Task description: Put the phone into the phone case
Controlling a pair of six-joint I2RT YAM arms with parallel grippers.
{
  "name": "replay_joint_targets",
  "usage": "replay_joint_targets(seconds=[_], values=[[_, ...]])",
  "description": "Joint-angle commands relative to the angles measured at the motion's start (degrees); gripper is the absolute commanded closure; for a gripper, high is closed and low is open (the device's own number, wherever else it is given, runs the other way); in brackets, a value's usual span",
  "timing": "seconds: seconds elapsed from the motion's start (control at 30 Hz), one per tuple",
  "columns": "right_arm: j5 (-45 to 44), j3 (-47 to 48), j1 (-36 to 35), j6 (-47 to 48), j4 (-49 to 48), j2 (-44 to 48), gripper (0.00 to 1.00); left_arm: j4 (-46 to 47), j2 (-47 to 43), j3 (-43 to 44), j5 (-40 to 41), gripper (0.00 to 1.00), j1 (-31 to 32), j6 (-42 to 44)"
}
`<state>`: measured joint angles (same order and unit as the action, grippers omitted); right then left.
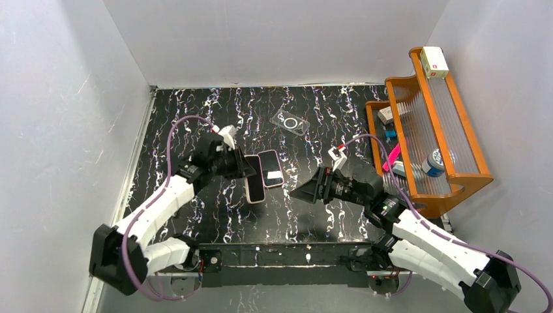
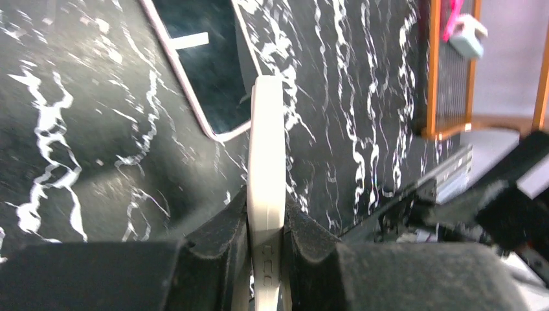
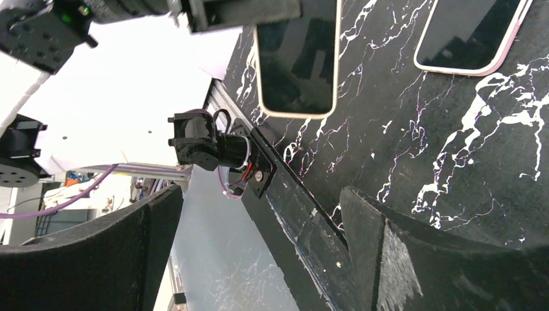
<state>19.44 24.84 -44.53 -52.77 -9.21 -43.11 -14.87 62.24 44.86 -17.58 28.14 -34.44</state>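
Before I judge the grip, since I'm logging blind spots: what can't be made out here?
Top view: its own wrist covers where the left gripper meets the held phone.
Left wrist view: the bottom edge cuts off that phone's near end.
Top view: the phone case is too small to tell which side faces up.

White arms [image 1: 160, 205], black joints [image 1: 114, 251], purple cables [image 1: 175, 134]

I read the table [image 1: 195, 114] as black with white marble veining. The phone [image 2: 266, 162] in my black left claw [image 2: 266, 210] has a cream edge and dark screen; the other phone [image 2: 207, 71] is pink-rimmed. The phone case [image 1: 290, 122] is clear, the rack [image 1: 450, 195] orange.
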Motion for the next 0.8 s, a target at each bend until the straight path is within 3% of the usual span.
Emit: replay_joint_targets(seconds=[0.0, 0.17, 0.4, 0.67, 0.7, 0.77], values=[[1.5, 5.7, 0.0, 2.6, 5.7, -2.5, 0.01, 5.6, 6.6, 2.9, -7.4, 1.0, -9.2, -0.5], [4.2, 5.7, 0.1, 4.1, 5.2, -2.0, 0.01, 13.6, 15.8, 4.7, -12.5, 1.0, -15.2, -3.4], [3.4, 4.8, 0.1, 4.5, 5.1, 1.0, 0.01, 21.3, 28.1, 4.3, -14.3, 1.0, -18.1, -0.4], [2.3, 4.5, 0.0, 5.6, 6.8, 1.1, 0.01, 6.1, 38.1, 9.3, -1.2, 1.0, -19.1, 8.7], [2.5, 4.6, 0.0, 5.6, 6.8, 0.9, 0.01, 5.7, 38.8, 10.0, -1.0, 0.98, -19.2, 9.0], [2.4, 4.9, 0.1, 5.9, 7.5, 0.5, 0.01, 3.8, 39.8, 11.8, -1.0, 0.86, -19.2, 9.7]])
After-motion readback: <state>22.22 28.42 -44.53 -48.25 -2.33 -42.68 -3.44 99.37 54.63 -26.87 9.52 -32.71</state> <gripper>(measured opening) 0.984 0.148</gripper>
